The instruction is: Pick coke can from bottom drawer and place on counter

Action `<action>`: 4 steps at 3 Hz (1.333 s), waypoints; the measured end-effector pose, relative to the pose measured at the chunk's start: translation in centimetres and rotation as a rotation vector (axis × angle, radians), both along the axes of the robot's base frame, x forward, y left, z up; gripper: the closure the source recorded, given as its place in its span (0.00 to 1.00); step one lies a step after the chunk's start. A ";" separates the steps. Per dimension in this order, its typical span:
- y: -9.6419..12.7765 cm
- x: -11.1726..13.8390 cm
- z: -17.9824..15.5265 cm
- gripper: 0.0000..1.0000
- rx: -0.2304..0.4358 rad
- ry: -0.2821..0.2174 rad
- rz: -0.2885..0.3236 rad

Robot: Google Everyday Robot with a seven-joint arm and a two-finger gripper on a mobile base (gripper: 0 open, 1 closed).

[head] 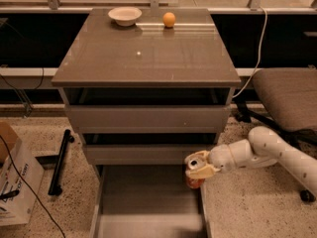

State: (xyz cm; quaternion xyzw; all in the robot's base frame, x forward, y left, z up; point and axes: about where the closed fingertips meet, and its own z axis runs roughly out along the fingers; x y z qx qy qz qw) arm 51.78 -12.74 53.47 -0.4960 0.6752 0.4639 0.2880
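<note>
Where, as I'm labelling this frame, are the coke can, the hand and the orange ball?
coke can [194, 182]: camera view, its red lower body.
hand [196, 166]: camera view, between the fingertips, shut on the can at the bottom drawer [143, 202] right edge.
orange ball [169, 19]: camera view, its middle.

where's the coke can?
Camera view, lower right of centre: coke can in the claw, over the right edge of the bottom drawer, below the middle drawer front.

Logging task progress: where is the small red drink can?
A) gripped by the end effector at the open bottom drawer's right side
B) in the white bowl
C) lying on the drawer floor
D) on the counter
A: the end effector is closed around the small red cylindrical drink can, above the right edge of the open grey bottom drawer.
</note>
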 end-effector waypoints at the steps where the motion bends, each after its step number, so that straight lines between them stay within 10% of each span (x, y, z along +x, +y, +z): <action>1: -1.2 -0.5 10.7 1.00 -0.017 -0.080 0.055; 3: 0.2 0.1 30.6 1.00 -0.235 -0.346 0.107; 4: 0.6 0.6 34.4 1.00 -0.248 -0.418 0.096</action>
